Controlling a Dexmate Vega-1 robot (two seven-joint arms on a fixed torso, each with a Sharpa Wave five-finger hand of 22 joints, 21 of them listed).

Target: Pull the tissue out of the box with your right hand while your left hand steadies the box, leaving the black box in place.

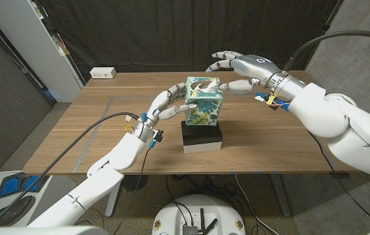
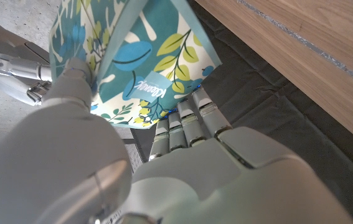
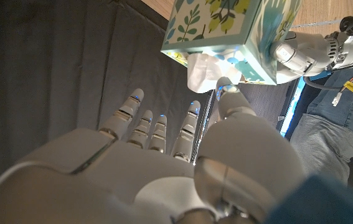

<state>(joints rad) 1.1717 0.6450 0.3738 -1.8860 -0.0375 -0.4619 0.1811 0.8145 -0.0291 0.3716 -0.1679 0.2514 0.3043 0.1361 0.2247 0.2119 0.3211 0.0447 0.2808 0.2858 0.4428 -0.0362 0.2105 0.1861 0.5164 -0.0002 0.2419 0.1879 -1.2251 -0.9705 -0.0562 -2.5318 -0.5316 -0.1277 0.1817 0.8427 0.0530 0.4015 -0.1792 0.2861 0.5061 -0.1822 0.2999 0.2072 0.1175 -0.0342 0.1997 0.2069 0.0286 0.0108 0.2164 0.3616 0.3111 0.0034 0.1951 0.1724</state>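
Observation:
A teal floral tissue box stands upright on a black box at the middle of the table. My left hand holds the tissue box from its left side, thumb on one face and fingers on another. White tissue pokes out of the top. My right hand hovers above and to the right of the box with fingers spread. Its thumb tip touches the tissue at the box's opening; nothing is pinched.
A white power strip lies at the table's back left. Tape lines mark the wooden top left of the boxes. A dark curtain hangs behind the table. A person's jeans are seen past the box in the right wrist view.

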